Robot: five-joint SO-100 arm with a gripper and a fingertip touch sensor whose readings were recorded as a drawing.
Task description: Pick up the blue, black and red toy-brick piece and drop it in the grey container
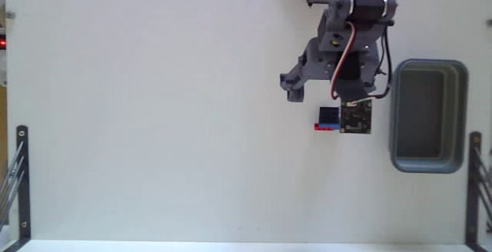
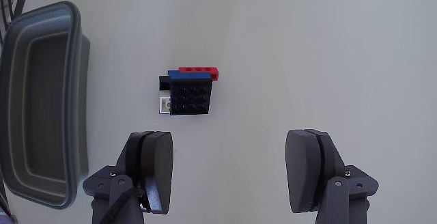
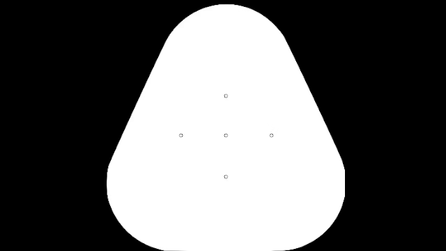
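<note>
White tabletop (image 2: pixel 328 46) carries everything. Gripper (image 2: pixel 229 169) hovers with fingers (image 2: pixel 153 166) spread wide, gripping nothing. Toy-brick piece (image 2: pixel 191 91) lies ahead of the fingertips, nearer the left finger, probably a pre-grasp alignment. Grey container (image 2: pixel 41 108) sits beyond the left finger.

A hobby robotics bench: bare white table (image 1: pixel 154 129) with black edge brackets (image 1: pixel 21 175).

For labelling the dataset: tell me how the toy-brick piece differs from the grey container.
Size: the toy-brick piece is tiny; the grey container is far bigger.
Colour: the piece mixes blue, black and red; the container is plain grey.
Shape: the piece is a solid studded block; the container is a hollow, empty tray.
Both rest on the white table, untouched by the open gripper.
</note>
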